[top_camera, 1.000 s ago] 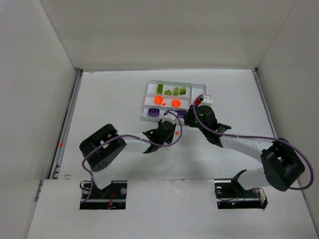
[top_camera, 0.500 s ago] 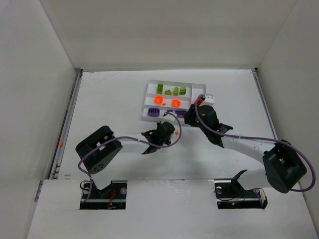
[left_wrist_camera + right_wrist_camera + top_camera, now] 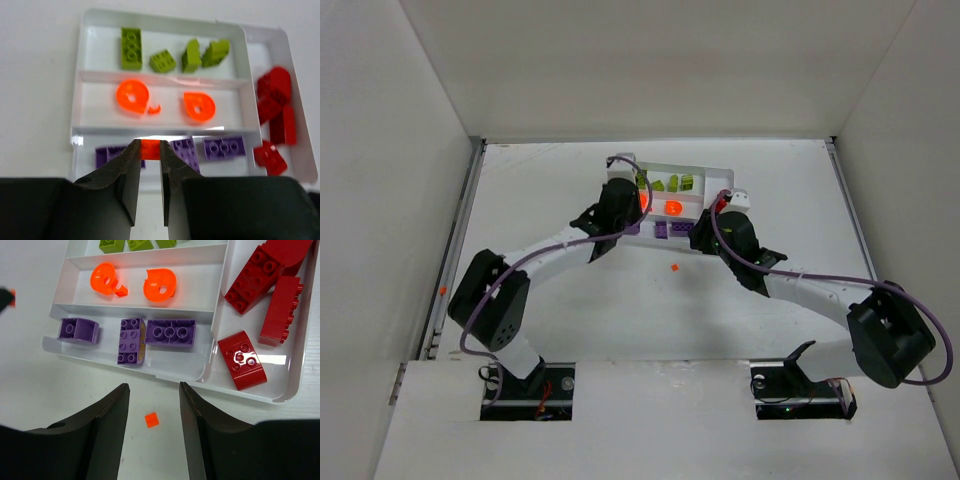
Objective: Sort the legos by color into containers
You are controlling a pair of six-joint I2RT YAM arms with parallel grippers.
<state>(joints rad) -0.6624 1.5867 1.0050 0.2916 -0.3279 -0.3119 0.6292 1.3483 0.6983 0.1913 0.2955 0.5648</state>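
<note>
The white tray (image 3: 720,170) holds lime green legos (image 3: 160,60) in the far slot, orange round pieces (image 3: 132,96) in the middle slot, purple bricks (image 3: 224,148) in the near slot and red bricks (image 3: 274,90) in the end slot. My left gripper (image 3: 149,150) is shut on a small orange brick (image 3: 150,148) above the tray's near left part; in the top view it (image 3: 623,205) covers the tray's left end. My right gripper (image 3: 153,387) is open, low over the table in front of the tray (image 3: 175,371). A tiny orange lego (image 3: 151,419) lies on the table below its fingers.
The tiny orange lego also shows in the top view (image 3: 674,267) on the table in front of the tray. White walls enclose the table on the left, far and right sides. The right arm (image 3: 790,285) stretches across the right half.
My left arm has swung from the table in front of the tray up and left over the tray's left end. The right arm has barely moved.
</note>
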